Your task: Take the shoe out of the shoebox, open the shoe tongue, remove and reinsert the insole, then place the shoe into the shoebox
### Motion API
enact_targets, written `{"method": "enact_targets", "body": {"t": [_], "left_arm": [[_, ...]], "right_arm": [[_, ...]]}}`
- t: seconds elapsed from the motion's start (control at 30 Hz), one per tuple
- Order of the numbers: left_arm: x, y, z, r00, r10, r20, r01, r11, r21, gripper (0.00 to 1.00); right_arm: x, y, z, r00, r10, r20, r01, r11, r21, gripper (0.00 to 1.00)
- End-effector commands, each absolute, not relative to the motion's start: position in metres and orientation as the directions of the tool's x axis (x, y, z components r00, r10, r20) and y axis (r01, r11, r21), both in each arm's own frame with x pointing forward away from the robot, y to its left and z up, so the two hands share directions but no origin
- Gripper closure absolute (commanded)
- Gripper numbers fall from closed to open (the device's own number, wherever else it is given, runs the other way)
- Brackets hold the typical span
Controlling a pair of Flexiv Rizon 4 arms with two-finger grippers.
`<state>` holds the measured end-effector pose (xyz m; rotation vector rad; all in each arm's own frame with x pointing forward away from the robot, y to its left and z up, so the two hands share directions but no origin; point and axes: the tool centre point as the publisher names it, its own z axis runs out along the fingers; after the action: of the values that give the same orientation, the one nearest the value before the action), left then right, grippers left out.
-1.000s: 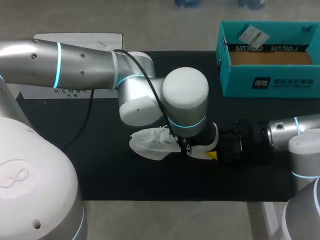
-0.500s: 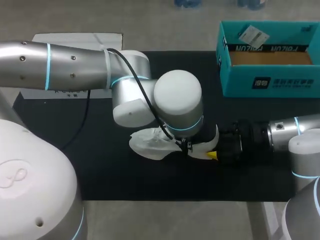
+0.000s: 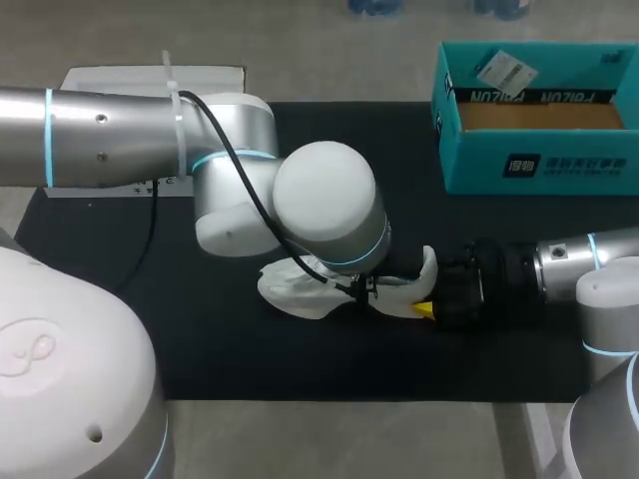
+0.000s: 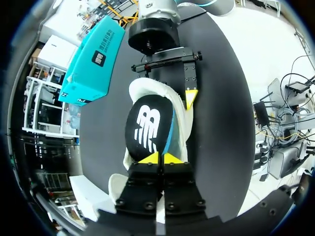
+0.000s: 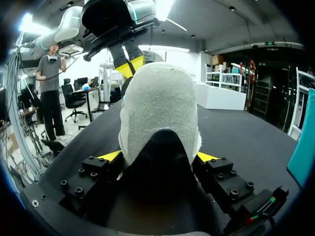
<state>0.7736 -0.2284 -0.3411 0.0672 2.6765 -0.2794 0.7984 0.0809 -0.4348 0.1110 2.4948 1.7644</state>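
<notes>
The white shoe [image 3: 295, 289] lies on its sole in the middle of the dark counter [image 3: 200, 339], toe to the left and heel to the right. The right gripper [image 5: 158, 156] comes in from the right, its fingers clamped on the heel from both sides. The left gripper [image 4: 161, 158] hangs over the shoe's opening, its fingers pressed together on the edge of the black insole [image 4: 147, 125], which sits tilted in the shoe. The open teal shoebox [image 3: 539, 165] stands at the far right, well apart from the shoe.
</notes>
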Motion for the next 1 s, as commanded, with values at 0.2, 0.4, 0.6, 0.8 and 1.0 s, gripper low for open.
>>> {"method": "enact_targets", "body": {"t": [0.2,0.4,0.6,0.8,1.0], "left_arm": [[0.757,-0.203,-0.306,-0.891,-0.021,-0.454,0.105,0.962,-0.250,1.00],[0.747,-0.212,-0.306,-0.890,-0.008,-0.456,0.122,0.959,-0.255,1.00],[0.738,-0.235,-0.319,-0.893,0.020,-0.451,0.134,0.966,-0.222,1.00],[0.737,-0.252,-0.323,-0.895,0.012,-0.445,0.119,0.970,-0.213,1.00],[0.738,-0.268,-0.319,-0.895,-0.046,-0.443,0.065,0.971,-0.232,1.00]], "right_arm": [[0.798,0.083,-0.439,-0.994,0.109,-0.026,0.012,0.335,0.942,1.00],[0.798,0.083,-0.439,-0.994,0.109,-0.026,0.012,0.335,0.942,1.00],[0.798,0.083,-0.439,-0.994,0.109,-0.026,0.012,0.335,0.942,1.00],[0.798,0.083,-0.439,-0.994,0.109,-0.026,0.012,0.335,0.942,1.00],[0.798,0.083,-0.439,-0.994,0.109,-0.026,0.012,0.335,0.942,1.00]]}}
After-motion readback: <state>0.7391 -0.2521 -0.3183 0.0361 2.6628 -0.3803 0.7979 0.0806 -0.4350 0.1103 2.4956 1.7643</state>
